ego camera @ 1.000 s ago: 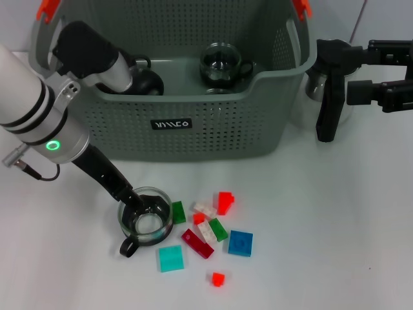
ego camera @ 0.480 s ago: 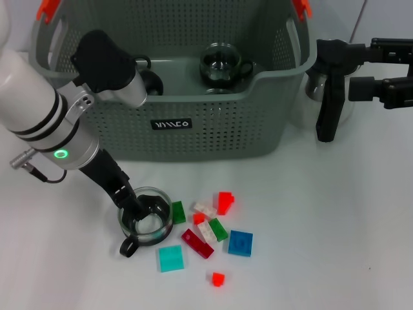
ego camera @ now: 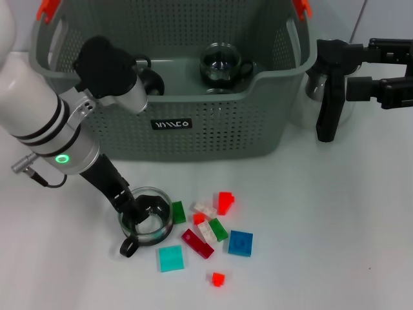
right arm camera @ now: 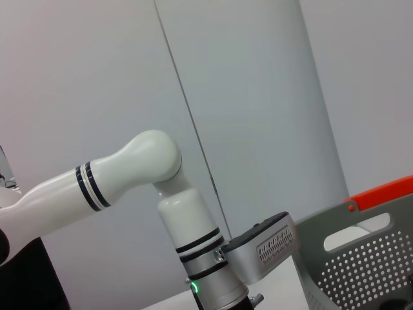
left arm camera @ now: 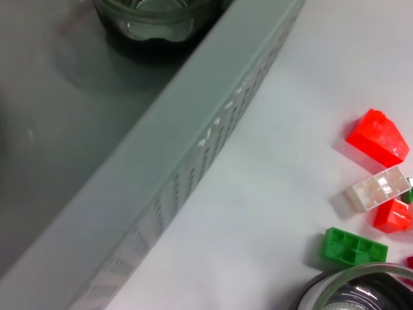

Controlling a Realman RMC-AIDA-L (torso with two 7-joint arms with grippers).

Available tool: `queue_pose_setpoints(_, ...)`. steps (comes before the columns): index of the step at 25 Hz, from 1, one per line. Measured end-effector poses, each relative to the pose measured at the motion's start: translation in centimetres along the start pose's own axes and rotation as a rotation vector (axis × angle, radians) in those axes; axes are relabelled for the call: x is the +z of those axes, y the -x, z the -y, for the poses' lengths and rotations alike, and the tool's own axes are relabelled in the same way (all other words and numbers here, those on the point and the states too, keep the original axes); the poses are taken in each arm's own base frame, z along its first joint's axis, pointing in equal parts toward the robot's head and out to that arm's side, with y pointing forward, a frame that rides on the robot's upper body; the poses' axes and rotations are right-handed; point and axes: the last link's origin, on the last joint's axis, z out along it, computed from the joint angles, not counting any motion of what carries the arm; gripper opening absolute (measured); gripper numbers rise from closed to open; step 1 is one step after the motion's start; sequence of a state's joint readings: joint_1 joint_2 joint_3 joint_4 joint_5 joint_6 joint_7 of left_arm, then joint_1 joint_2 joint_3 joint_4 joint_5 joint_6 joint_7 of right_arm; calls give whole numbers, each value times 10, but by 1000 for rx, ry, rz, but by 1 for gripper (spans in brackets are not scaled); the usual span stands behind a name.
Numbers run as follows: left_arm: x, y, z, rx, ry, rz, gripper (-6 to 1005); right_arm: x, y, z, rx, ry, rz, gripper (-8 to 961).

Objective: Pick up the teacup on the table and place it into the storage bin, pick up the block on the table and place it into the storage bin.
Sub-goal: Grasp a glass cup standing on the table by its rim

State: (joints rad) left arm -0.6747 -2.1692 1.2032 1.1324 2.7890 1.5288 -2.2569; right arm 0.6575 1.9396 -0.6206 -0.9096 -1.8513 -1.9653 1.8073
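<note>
My left claw (ego camera: 137,212) reaches into teacup (ego camera: 146,221) near table's front edge, one finger inside rim; grip closure cannot tell. Judgement: pinch wall firmly, lift straight, clear green block (ego camera: 178,212) touching cup. Storage bin (ego camera: 213,132) behind, two cups already inside. Right claw (ego camera: 326,90) parked beside bin's right wall, spread wide.

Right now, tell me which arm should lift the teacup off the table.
Left. The left gripper is already down inside the teacup, in front of the bin. The right gripper hangs beside the bin's right wall, far from the cup.
</note>
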Motion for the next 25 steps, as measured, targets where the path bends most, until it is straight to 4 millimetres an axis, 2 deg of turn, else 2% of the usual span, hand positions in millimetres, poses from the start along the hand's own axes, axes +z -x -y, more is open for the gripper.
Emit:
queue_pose_setpoints(6,2,1,-1,-3,4,1,807,0,0,0,0,-1,-1,897)
queue_pose_setpoints(11,5,3,-1,-12,9,11,666,0,0,0,-1,-1,-1,897)
queue_pose_setpoints(22,3,4,4,-47,1,7,439,0,0,0,-3,-1,1,897)
queue_pose_setpoints(25,5,4,1,-32,9,21,319,0,0,0,-4,-1,2,897)
